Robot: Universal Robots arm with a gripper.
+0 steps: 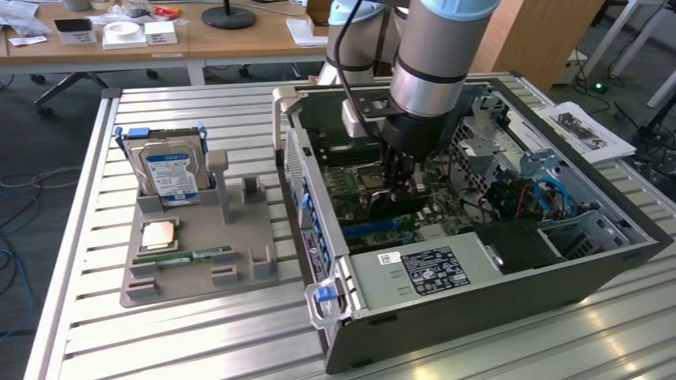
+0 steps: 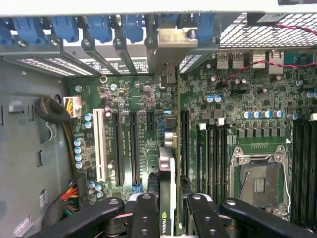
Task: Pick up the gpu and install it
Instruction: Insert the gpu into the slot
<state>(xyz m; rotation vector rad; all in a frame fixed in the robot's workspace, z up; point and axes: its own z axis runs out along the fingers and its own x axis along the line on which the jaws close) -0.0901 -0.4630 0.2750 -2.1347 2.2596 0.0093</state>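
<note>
Reaching down into the open computer case [image 1: 591, 261] on the table [image 1: 190, 332], the claw [image 1: 403, 190] in the exterior view carries the gpu [image 1: 389, 207], a dark flat card, just above the motherboard [image 1: 359, 170]. In the wrist view, the claw [image 2: 169, 208] is clamped on the gpu [image 2: 167, 183], seen edge-on. It is a thin upright board bearing a green logo, with a silvery end bracket [image 2: 172, 42], standing among the expansion slots [image 2: 133, 148].
</note>
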